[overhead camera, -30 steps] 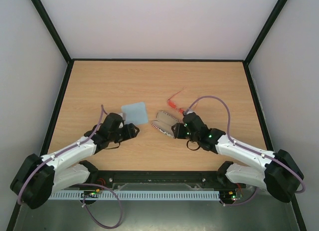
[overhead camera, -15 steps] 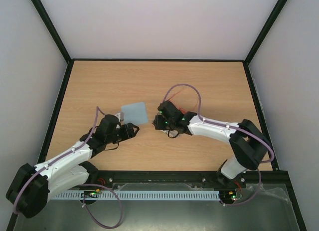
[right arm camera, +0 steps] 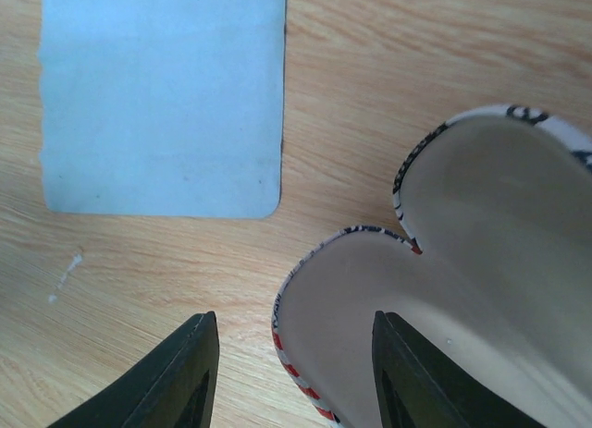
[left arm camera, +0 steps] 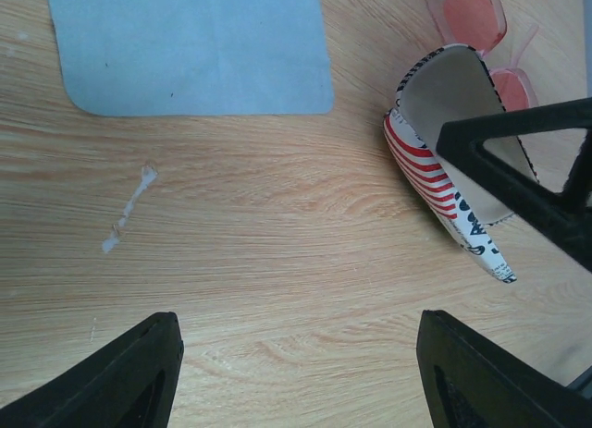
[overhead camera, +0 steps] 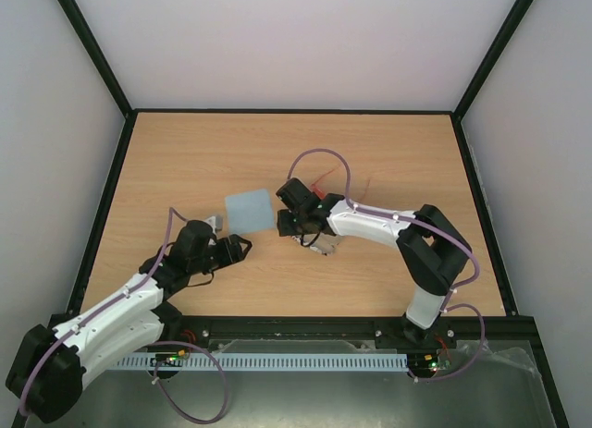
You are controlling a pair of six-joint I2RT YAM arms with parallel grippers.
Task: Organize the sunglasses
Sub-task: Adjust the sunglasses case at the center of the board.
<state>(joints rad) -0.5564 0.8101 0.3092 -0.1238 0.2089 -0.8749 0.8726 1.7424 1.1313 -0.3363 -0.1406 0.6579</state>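
Two grippers, both w/ fingers apart, nothing held. Right gripper (right arm camera: 291, 319) hovers over case (right arm camera: 481, 262), which lies open, prob. ready to take sunglasses (left arm camera: 470, 10), on table just at case's 12 o'clock. Left gripper (left arm camera: 298, 322) idles at 9, cloth (left arm camera: 190, 44) at 10. Case's black print: illegible.

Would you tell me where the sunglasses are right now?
In the left wrist view the sunglasses lie at the top right, just beyond the open case; from above, mid-table, right of the cloth.
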